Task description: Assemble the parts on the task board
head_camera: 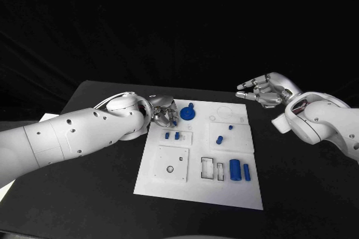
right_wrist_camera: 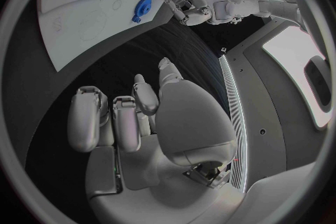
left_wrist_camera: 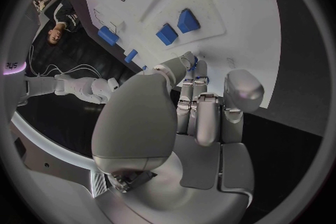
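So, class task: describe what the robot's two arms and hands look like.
Both arms are smooth, rounded white shells; the left arm has small dark holes dotted along it. The right arm shows a dark reddish opening near the wrist. The left hand and right hand are silver, jointed metal.

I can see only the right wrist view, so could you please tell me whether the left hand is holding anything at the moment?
Observer: The left wrist view shows a small blue part that appears to be pinched at the fingertips of the left hand, just over the edge of the task board.
Operator: Thank you. Are any parts lying on the near end of the board, which is outside my picture?
Observer: Yes. In the head view a larger blue cylinder and a thinner blue cylinder lie side by side near the board's near right corner.
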You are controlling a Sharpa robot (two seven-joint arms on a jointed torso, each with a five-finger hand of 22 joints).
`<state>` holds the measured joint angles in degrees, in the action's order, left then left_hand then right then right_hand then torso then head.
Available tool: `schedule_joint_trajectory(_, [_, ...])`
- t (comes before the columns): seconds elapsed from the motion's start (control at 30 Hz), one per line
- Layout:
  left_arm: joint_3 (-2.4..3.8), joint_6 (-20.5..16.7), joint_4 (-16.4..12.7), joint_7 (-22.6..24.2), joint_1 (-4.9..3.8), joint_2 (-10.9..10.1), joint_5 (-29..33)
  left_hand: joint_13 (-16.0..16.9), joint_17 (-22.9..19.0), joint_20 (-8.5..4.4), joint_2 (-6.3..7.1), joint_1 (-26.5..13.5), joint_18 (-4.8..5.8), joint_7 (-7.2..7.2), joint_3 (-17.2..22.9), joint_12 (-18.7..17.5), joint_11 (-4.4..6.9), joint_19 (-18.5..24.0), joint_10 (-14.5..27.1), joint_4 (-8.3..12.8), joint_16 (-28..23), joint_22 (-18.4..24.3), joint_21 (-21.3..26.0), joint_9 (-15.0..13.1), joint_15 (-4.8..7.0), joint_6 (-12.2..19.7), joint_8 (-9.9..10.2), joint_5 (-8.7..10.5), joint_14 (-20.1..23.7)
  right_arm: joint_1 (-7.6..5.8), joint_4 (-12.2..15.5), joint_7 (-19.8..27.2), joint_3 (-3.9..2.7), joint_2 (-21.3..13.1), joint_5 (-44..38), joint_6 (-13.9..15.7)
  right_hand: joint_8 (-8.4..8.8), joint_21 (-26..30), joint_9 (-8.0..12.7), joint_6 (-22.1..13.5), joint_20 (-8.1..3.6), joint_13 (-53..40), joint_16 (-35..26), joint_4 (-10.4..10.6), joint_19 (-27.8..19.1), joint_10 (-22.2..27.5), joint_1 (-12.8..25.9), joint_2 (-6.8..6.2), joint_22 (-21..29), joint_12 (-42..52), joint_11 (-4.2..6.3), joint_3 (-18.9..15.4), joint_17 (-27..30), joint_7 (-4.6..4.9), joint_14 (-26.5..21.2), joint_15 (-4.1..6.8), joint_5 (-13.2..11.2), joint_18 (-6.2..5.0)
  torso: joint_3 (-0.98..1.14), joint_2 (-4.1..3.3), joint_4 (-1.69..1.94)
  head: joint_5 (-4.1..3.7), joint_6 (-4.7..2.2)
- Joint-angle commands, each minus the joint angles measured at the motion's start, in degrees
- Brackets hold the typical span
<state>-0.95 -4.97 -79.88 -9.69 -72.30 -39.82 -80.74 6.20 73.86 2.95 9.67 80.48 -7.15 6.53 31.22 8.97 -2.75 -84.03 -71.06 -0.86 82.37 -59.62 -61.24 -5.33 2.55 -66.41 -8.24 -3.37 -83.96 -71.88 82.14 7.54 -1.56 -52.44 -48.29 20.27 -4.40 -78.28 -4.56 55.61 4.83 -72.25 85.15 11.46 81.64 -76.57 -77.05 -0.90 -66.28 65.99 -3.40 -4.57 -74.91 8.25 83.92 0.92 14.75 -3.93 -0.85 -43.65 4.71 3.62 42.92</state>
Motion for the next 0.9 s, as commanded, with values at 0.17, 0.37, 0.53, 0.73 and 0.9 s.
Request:
schedule_joint_trajectory(0.17, [-0.05,1.82,0.51,-0.59,0.1,0.4,-0.59,0.06,-0.01,0.4,0.03,-0.69,0.87,0.26,-0.06,-0.41,-0.06,-0.91,-0.37,0.43,0.14,-0.01,0.14,-0.02,-0.52,0.0,0.22,-0.11,-3.05,0.02,0.08,0.62,-0.01,0.01,-0.08,-0.54,0.15,0.2,0.02,0.12,-0.12,-0.01,-0.24,0.09,-0.43,0.24,0.15,0.53,0.07,0.03,0.0,-0.29,-8.25,0.18,4.47,0.17,0.39,-0.67,-0.02,-0.03,0.0,-0.07,0.04])
schedule_joint_trajectory(0.37, [-0.14,2.25,0.82,-0.59,0.24,0.75,-0.6,0.06,-0.04,0.4,0.06,-0.73,0.87,0.27,-0.07,-0.46,-0.07,-0.9,-0.36,0.45,0.13,0.03,0.19,-0.02,-0.53,0.03,0.26,-0.1,-3.05,0.02,0.15,0.61,-0.01,-0.01,-0.08,-0.58,0.15,0.2,0.02,0.12,-0.12,-0.01,-0.24,0.09,-0.43,0.24,0.15,0.53,0.07,0.03,0.0,-0.29,-8.25,0.18,4.47,0.17,0.39,-0.67,-0.02,-0.05,0.01,-0.09,0.15])
schedule_joint_trajectory(0.53, [-0.23,2.63,1.0,-0.61,0.41,0.93,-0.61,0.07,-0.11,0.41,0.1,-0.8,0.86,0.28,-0.09,-0.51,-0.08,-0.89,-0.36,0.46,0.1,0.07,0.24,-0.02,-0.54,0.03,0.29,-0.08,-3.03,0.02,0.17,0.6,-0.01,-0.06,-0.07,-0.58,0.15,0.2,0.02,0.12,-0.12,-0.01,-0.24,0.09,-0.43,0.24,0.15,0.53,0.07,0.03,0.0,-0.29,-8.25,0.18,4.47,0.17,0.39,-0.67,-0.02,-0.02,0.06,-0.13,0.34])
schedule_joint_trajectory(0.73, [-0.26,2.6,1.05,-0.47,0.5,1.01,-0.61,0.08,-0.13,0.42,0.1,-0.83,0.88,0.28,-0.1,-0.52,-0.09,-0.91,-0.37,0.45,0.09,-0.06,0.12,-0.02,-0.54,0.03,0.3,-0.07,-3.03,0.02,0.14,0.59,-0.01,-0.04,-0.07,-0.62,0.15,0.2,0.02,0.12,-0.12,-0.01,-0.24,0.09,-0.43,0.24,0.15,0.53,0.07,0.03,0.0,-0.29,-8.25,0.18,4.47,0.17,0.39,-0.67,0.0,0.04,0.03,-0.19,0.33])
schedule_joint_trajectory(0.9, [-0.27,2.54,1.01,-0.34,0.54,1.04,-0.61,0.09,-0.08,0.42,0.09,-0.87,0.89,0.28,-0.1,-0.54,-0.09,-0.91,-0.4,0.45,0.11,-0.11,0.08,-0.03,-0.55,0.0,0.31,-0.07,-3.03,0.02,0.11,0.59,-0.01,-0.04,-0.07,-0.62,0.15,0.2,0.02,0.12,-0.12,-0.01,-0.24,0.09,-0.43,0.24,0.15,0.53,0.07,0.03,0.0,-0.29,-8.25,0.18,4.47,0.17,0.39,-0.67,0.02,0.0,0.01,-0.22,0.37])
